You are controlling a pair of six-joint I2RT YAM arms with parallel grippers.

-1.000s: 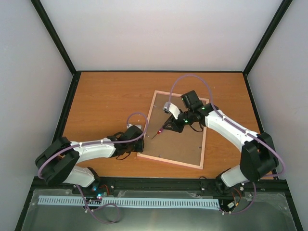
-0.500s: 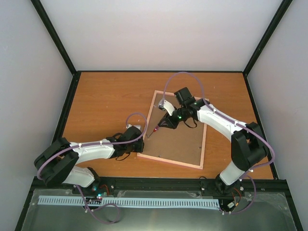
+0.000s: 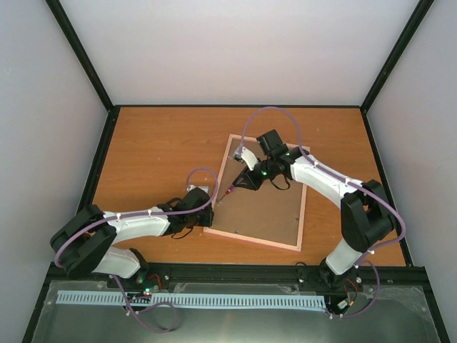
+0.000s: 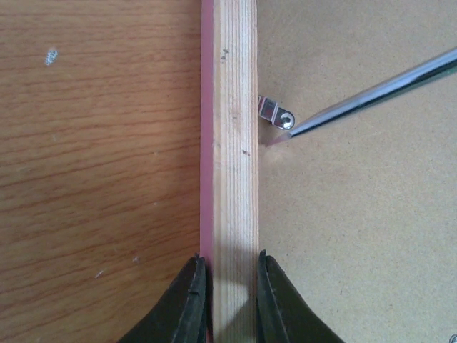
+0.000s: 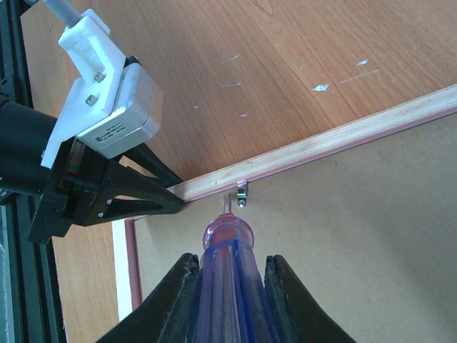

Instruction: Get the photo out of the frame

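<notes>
The frame point(image 3: 296, 214) lies face down on the table, its brown hardboard back up, with pale wood and pink edging point(image 4: 232, 143). The photo is hidden under the backing. My left gripper point(image 4: 230, 286) is shut on the frame's left rail; it shows at the rail in the top view point(image 3: 207, 202). My right gripper point(image 5: 228, 268) is shut on a purple-handled screwdriver point(image 5: 230, 286). The screwdriver's metal tip point(image 4: 371, 96) rests beside a small silver retaining clip point(image 4: 273, 113) at the rail's inner edge. The clip shows in the right wrist view point(image 5: 242, 193).
The orange wooden table point(image 3: 157, 150) is bordered by black rails and white walls. My left arm's wrist and camera block point(image 5: 107, 107) sits close to the screwdriver tip.
My right gripper has moved left across the backing with the screwdriver, bringing its tip to the clip at the left rail. My left gripper has held still on the rail.
</notes>
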